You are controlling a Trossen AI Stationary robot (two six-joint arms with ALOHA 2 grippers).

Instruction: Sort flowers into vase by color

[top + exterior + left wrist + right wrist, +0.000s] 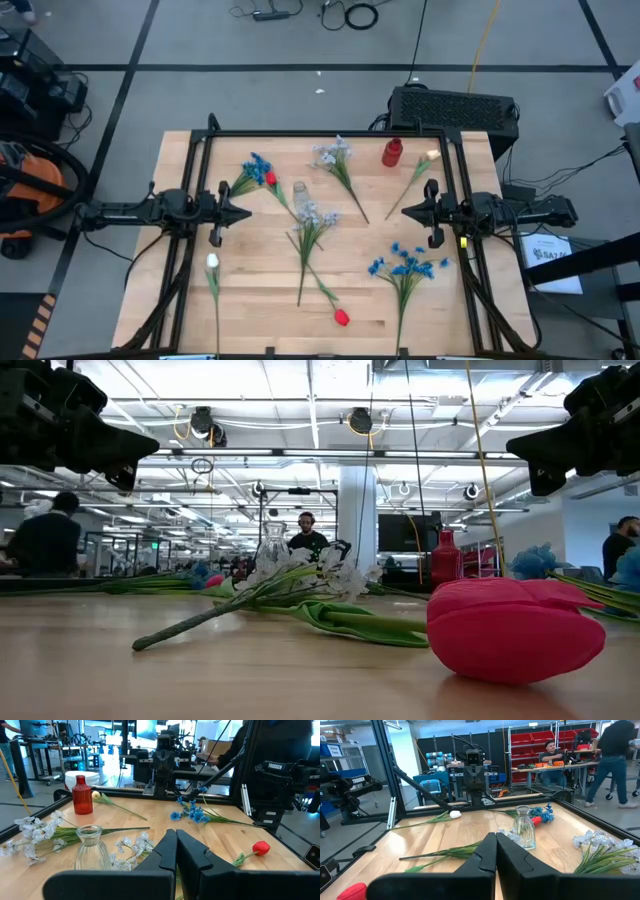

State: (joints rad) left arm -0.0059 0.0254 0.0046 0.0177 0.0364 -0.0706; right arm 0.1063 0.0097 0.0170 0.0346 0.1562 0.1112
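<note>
The flowers lie flat on the wooden table. A blue cluster with a red bud (258,172) lies far left and a white-lilac cluster (332,153) far middle. A cream tulip (430,157) lies far right. Another white-lilac cluster (315,215) lies mid-table beside a clear glass vase (299,190). A blue cluster (408,266) lies near right, a red bud (341,317) near middle and a white tulip (212,262) near left. A red vase (391,152) stands at the far side. My left gripper (245,213) hovers shut and empty at the left. My right gripper (405,212) hovers shut and empty at the right.
A black frame (330,134) runs along the table's far and side edges. A black box (455,108) sits on the floor beyond the far right corner. People show in the room behind the table. Bare wood lies between the two grippers and the flowers.
</note>
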